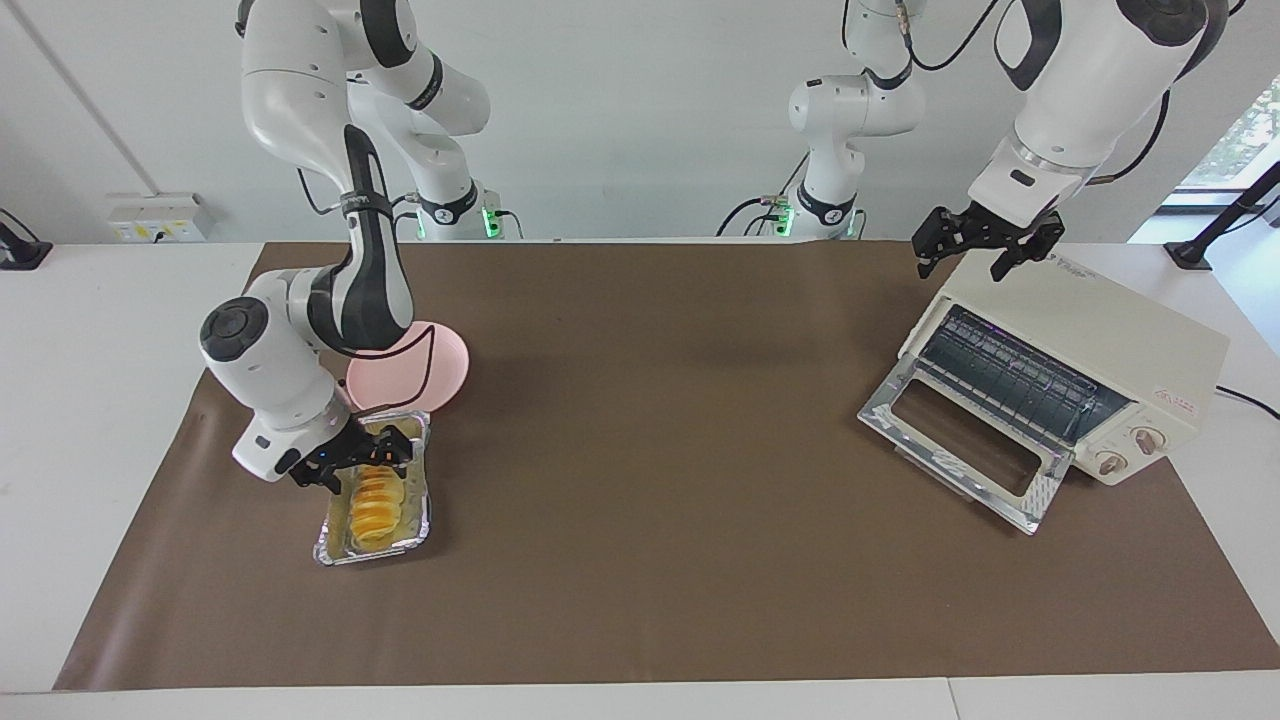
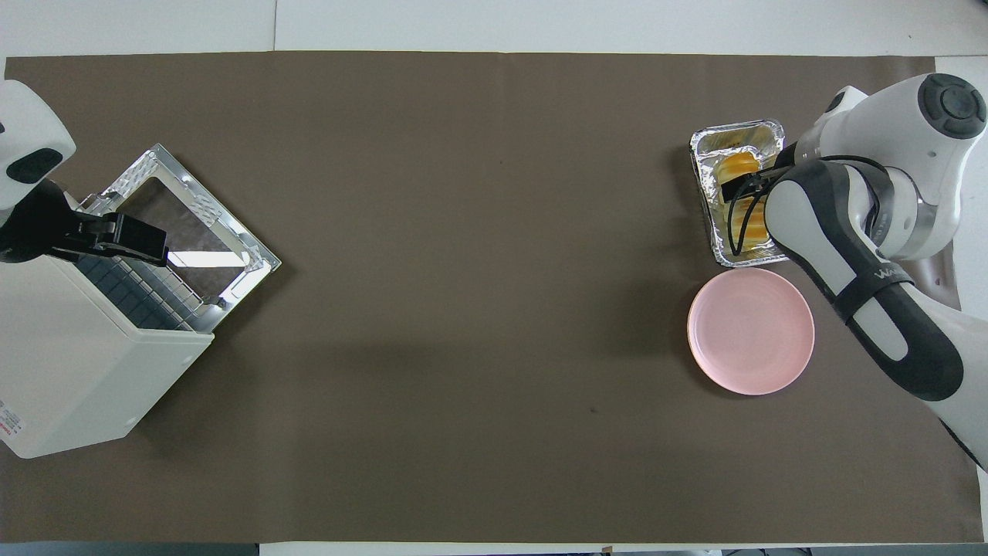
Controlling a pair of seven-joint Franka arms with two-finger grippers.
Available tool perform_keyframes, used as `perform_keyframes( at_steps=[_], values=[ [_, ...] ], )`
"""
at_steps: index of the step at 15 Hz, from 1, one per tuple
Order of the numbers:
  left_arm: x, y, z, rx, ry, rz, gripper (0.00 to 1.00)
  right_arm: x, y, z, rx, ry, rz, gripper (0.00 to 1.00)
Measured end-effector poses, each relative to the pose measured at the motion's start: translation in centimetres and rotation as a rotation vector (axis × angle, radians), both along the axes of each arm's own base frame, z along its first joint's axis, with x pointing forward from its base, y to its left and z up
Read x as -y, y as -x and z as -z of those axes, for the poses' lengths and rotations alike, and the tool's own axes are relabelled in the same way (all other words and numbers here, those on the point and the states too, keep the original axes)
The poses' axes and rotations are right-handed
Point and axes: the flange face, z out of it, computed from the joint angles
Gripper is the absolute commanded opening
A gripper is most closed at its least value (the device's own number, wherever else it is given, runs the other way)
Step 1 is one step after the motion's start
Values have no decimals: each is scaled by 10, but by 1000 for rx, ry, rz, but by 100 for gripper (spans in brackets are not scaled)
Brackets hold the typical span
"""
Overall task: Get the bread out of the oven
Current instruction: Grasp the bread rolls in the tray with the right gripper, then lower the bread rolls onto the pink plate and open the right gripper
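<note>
Foil tray with bread near mat edge, oven door open.

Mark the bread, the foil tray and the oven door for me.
bread (image 1: 374, 505): facing view, ridged top of the loaf.
foil tray (image 2: 706, 143): overhead view, rim corner farthest from the robots.
oven door (image 1: 1040, 492): facing view, metal frame of the open door.

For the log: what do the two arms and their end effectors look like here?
Both arms are glossy white with rounded segments, dark grey to black joint bands and round dark joint caps. Each carries a black two-finger end effector: the right end effector, the left end effector. A thin black cable runs along the right arm, black cables trail from the left, and green lights glow at both bases.
</note>
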Motion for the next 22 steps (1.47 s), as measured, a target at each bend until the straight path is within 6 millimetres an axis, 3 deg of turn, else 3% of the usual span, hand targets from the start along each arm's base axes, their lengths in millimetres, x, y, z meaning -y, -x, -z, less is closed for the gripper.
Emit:
perform_keyframes(
  at_steps=[3,4,10,14,18,20,22],
  values=[
    [0,0,0,0,0,0,100,-1,8,17,0,3,-1,36],
    [0,0,0,0,0,0,100,-1,9,17,-1,4,-2,29],
    [0,0,0,0,0,0,100,-1,6,-2,-13,8,-7,21],
    [0,0,0,0,0,0,100,0,4,-71,-60,10,-14,21],
    [0,0,0,0,0,0,100,-6,46,-131,-144,14,13,22],
    [0,0,0,0,0,0,100,-15,77,-143,-162,22,7,22],
    [0,0,0,0,0,0,100,-26,111,-143,-187,35,-1,22]
  ],
)
